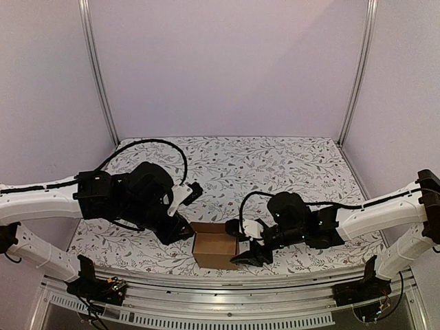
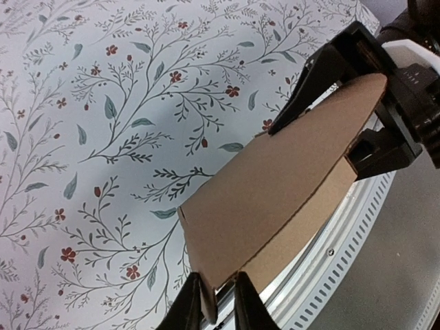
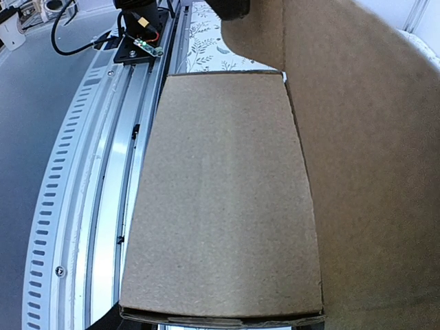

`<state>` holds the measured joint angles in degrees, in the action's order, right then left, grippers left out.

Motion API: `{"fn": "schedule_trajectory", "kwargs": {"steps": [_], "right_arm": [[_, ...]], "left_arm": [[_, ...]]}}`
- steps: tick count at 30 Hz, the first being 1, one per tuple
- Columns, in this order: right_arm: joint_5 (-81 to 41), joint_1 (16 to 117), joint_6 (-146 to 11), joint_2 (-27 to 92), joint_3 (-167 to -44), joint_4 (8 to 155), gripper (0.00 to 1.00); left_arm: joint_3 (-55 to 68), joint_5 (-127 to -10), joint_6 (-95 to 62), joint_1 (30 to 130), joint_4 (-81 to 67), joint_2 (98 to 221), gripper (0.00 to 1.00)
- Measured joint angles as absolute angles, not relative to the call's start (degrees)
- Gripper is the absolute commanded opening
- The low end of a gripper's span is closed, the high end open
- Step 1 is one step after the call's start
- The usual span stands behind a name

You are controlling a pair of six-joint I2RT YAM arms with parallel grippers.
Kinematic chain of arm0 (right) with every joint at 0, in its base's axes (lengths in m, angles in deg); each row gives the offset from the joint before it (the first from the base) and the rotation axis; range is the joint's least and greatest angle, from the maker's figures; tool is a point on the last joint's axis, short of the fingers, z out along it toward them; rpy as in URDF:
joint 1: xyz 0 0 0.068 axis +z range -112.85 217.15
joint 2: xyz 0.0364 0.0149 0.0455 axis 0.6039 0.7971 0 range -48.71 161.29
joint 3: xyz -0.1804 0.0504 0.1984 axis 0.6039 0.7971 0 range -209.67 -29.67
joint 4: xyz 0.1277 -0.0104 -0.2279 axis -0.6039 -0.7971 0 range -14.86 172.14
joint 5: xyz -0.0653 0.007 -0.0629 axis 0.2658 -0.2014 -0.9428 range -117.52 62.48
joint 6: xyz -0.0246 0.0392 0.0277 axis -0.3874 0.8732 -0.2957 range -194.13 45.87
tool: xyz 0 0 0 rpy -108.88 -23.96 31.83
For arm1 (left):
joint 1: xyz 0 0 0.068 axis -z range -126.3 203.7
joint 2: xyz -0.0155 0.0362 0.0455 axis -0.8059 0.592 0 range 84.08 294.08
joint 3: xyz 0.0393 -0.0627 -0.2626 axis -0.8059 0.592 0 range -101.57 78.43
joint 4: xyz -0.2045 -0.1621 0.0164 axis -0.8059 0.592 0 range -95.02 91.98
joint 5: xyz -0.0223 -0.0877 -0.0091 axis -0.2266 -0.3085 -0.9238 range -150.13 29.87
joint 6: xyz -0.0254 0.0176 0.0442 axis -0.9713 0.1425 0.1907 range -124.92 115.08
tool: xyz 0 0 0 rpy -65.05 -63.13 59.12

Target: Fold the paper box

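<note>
- The left gripper point(image 1: 180, 230) sits at 10 o'clock of the paper box point(image 1: 214, 251). Its jaws stand narrow on either side of a wall edge, and whether they pinch it cannot be told.
- The paper box, brown and open on top, stands at the 6 o'clock edge of the flowered table point(image 1: 289, 161).
- The right gripper point(image 1: 251, 253), at the paper box's 3 o'clock, has its jaws clamped across that end.

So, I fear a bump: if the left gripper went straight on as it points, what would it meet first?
The paper box: its flap edge sits between the fingers of the left gripper, so it would run onto that panel. Beyond, probably the right gripper.
</note>
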<state>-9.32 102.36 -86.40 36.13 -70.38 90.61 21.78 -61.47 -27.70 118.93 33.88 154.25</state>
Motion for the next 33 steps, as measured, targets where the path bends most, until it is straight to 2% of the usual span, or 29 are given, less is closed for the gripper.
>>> {"fn": "schedule_trajectory", "kwargs": {"steps": [8, 33], "right_arm": [[-15.1, 104.2, -86.4, 36.1, -70.2, 90.8, 0.39], [-28.0, 108.0, -87.0, 36.4, -66.4, 97.6, 0.36]], "left_arm": [[20.3, -61.4, -31.8, 118.9, 35.3, 157.4, 0.06], [16.3, -60.7, -39.6, 118.1, 37.6, 161.8, 0.00]]}}
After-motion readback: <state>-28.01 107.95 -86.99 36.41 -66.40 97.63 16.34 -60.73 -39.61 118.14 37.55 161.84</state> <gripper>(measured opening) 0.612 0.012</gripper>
